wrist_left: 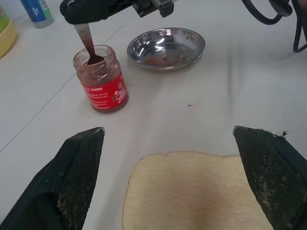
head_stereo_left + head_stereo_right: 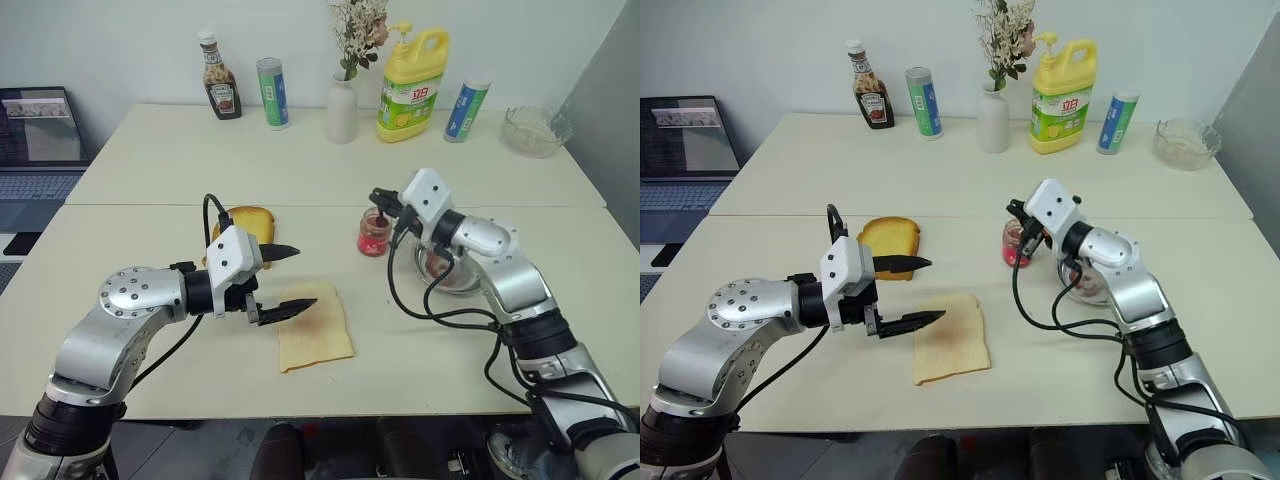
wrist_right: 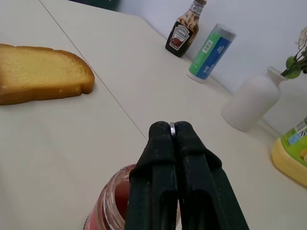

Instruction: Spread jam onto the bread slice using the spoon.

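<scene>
The jam is in a small glass jar [image 1: 100, 79] with a red label, standing open at mid-table. My right gripper [image 2: 386, 208] hovers just over the jar's mouth, shut on the spoon [image 1: 88, 40], whose lower end dips into the jam. The bread slice [image 2: 315, 325], thin and pale with a faint reddish smear, lies flat near the front edge. My left gripper [image 2: 290, 280] is open at the slice's left edge, one finger above the other, holding nothing. In the right wrist view a sliver of metal shows between the closed fingertips [image 3: 163, 139], above the jar [image 3: 112, 203].
A thick golden toast slice [image 2: 250, 220] lies behind my left gripper. A round steel dish [image 1: 165, 45] sits right of the jar, under my right forearm. Ketchup bottle [image 2: 218, 90], two canisters, white vase [image 2: 341, 108], yellow detergent bottle [image 2: 411, 85] and glass bowl [image 2: 535, 130] line the far edge. A laptop [image 2: 35, 150] stands far left.
</scene>
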Controlling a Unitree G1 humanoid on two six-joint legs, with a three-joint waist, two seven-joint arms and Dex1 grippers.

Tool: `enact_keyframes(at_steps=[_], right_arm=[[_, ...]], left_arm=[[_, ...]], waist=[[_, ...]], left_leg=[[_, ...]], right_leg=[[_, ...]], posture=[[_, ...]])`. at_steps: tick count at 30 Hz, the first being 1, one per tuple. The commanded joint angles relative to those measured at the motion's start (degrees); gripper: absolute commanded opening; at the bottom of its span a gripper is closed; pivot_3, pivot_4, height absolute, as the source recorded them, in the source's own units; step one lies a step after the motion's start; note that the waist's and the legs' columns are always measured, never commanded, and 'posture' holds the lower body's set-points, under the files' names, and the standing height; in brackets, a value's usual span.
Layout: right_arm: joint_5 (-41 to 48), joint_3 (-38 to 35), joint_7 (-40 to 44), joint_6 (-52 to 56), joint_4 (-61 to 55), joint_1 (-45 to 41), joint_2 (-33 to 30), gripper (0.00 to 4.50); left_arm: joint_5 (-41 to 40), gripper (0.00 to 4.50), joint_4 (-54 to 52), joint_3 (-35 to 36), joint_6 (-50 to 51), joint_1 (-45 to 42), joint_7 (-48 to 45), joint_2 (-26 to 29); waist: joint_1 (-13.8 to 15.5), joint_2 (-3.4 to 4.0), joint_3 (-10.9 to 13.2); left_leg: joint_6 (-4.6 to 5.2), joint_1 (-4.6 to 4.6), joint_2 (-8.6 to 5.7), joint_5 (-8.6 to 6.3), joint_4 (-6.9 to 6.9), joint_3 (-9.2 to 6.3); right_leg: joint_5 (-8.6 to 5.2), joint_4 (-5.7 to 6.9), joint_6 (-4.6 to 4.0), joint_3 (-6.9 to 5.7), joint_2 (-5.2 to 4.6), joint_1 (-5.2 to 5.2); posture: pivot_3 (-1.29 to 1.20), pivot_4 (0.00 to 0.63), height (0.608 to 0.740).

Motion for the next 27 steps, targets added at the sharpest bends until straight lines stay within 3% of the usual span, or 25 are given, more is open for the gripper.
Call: enact_keyframes(at_steps=[1,17,27], right_arm=[[0.3,-1.9,-0.3,1.8,1.2,-0.8,1.2,0.03],[9.5,-10.9,-3.9,21.3,-2.7,-1.4,8.7,0.03],[8.7,-10.8,-5.9,22.3,-3.3,0.7,9.5,0.03]], left_arm=[[0.2,4.50,-0.4,-0.3,-1.2,-0.4,-0.3,-0.1],[0.5,4.50,-0.4,-0.9,-0.8,-1.5,0.1,-0.1],[0.9,4.50,-0.1,-1.3,-1.2,-1.5,0.0,-0.2]], waist=[[0.0,0.00,0.0],[0.0,0.00,0.0],[-0.1,0.00,0.0]], left_leg=[[0.00,0.00,0.00,0.00,0.00,0.00],[0.00,0.04,0.00,0.00,0.00,-0.01],[0.00,0.03,0.00,0.00,0.00,0.00]], right_leg=[[0.00,0.00,0.00,0.00,0.00,0.00],[0.00,0.03,0.00,0.00,0.01,0.03],[0.00,0.02,0.00,0.00,0.01,0.03]], posture=[[0.00,0.150,0.740],[0.00,0.150,0.740],[0.00,0.150,0.740]])
